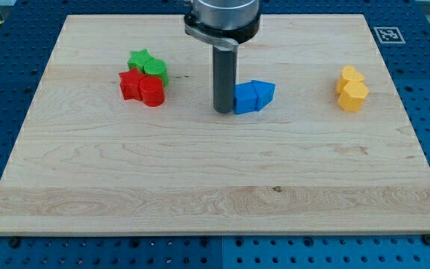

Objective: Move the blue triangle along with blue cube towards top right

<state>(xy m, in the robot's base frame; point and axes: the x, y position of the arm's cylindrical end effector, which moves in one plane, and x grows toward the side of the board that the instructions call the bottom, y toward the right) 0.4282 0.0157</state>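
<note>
The blue cube and the blue triangle sit touching each other near the board's middle, the cube on the view's left, the triangle on its right. My tip stands on the board right against the cube's left side. The rod rises from there to the arm's end at the view's top.
A green star and a green round block sit above a red star and a red cylinder at the view's left. Two yellow blocks sit together at the right. The wooden board lies on a blue perforated table.
</note>
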